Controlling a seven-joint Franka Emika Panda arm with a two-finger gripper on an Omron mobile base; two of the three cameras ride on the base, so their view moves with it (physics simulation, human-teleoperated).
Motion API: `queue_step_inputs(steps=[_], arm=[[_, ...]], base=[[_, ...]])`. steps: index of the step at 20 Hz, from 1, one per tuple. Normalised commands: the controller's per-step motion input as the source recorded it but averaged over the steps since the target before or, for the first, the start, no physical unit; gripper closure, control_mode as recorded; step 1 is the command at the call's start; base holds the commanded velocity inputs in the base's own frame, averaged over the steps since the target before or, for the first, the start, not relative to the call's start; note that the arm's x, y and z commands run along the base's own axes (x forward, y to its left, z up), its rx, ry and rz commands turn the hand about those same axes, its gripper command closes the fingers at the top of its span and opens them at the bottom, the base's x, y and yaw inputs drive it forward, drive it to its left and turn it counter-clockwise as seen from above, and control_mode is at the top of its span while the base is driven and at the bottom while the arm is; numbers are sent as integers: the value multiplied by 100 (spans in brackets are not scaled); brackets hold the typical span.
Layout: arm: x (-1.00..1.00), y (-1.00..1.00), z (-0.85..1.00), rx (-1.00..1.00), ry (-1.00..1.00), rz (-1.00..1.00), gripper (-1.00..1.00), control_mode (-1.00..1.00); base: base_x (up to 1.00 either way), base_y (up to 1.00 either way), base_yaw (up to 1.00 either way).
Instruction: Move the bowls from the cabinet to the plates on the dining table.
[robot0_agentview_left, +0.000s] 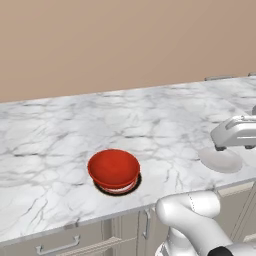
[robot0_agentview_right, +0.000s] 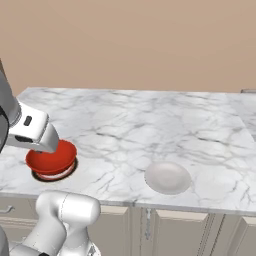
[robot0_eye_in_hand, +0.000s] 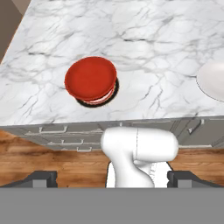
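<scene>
Glossy red bowl (robot0_agentview_left: 114, 168) on smooth, grey-veined white marble table (robot0_agentview_left: 50, 145); pale matt plate (robot0_agentview_right: 167, 177).

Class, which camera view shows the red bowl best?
The left base view: the red bowl sits unobstructed on its dark plate. The hand view shows it whole from above; in the right base view the arm covers part of it.

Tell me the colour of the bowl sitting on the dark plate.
Glossy red bowl, clearest in the hand view, on the dark plate.

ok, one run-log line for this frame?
hand: open, empty, raised back from table | red bowl: on dark plate, dining table | white plate: bare | brown bowl: unseen
</scene>
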Motion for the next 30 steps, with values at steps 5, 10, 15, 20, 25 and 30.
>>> queue_step_inputs(steps=[5,10,15,20,25,30], arm=[[0,0,0,0,0,0,-100,100],[0,0,0,0,0,0,-100,100],[0,0,0,0,0,0,-100,100],[0,0,0,0,0,0,-100,100],[0,0,0,0,0,0,-100,100],[0,0,0,0,0,0,-100,100]], base=[[-97,25,1],[-44,57,26],[7,70,70],[0,33,78],[0,18,83],[0,26,86]])
